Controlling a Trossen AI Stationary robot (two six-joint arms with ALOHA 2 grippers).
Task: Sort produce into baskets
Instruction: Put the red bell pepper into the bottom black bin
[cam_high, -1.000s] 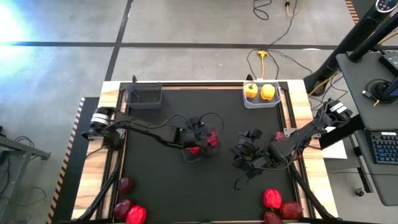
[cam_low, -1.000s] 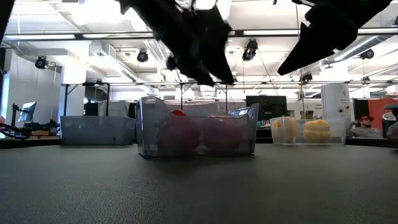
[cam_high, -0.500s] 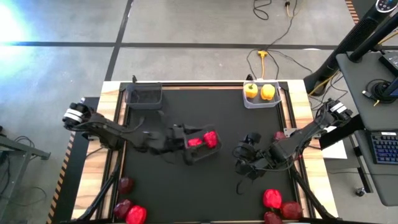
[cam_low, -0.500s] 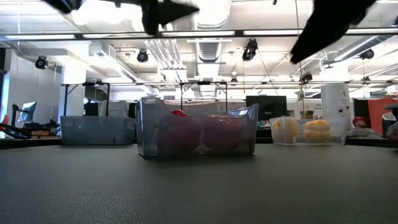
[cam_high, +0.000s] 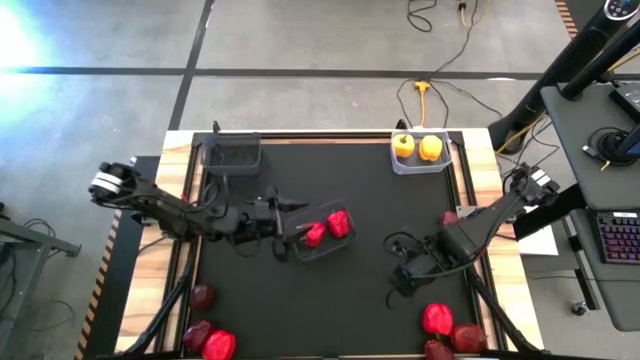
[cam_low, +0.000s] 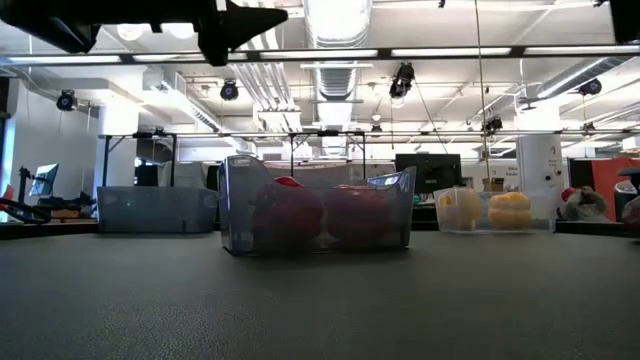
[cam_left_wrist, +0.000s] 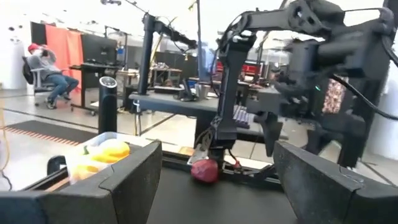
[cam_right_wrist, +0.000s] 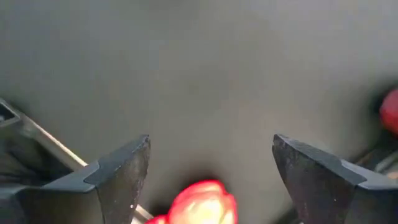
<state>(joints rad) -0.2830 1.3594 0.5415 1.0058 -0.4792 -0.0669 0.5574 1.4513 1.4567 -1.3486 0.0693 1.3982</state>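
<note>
Two red bell peppers (cam_high: 326, 227) are seen lying in the clear basket (cam_high: 322, 246) at the middle of the table (cam_high: 350, 180), and two yellow bell peppers (cam_high: 416, 147) in the clear basket with the whitish rim (cam_high: 420, 166) at the far right corner. The dark basket (cam_high: 231, 154) at the far left corner appears to hold nothing. Unsorted produce is left in two clusters at the near edge: a red pepper with maroon fruits (cam_high: 208, 330) at the left, and another red pepper with maroon fruits (cam_high: 446, 328) at the right. One more maroon fruit (cam_high: 450, 217) lies by the right rail.

The right gripper (cam_high: 408, 275) is held over bare mat near the right cluster, its fingers (cam_right_wrist: 121, 171) spread apart and empty, with a red pepper (cam_right_wrist: 202, 203) showing just ahead of them. The left gripper (cam_high: 283, 224) is held just beside the middle basket, fingers (cam_left_wrist: 134, 180) apart and empty.

The risks are judged as follows. A glossy pepper could be squeezed off-centre and slip out, or its neighbours could be nudged and rolled off the near edge, since they lie touching each other. The light middle basket could be knocked or tipped by the left gripper so close to its wall. A maroon fruit could be mistaken for a red pepper and dropped in the wrong basket.
</note>
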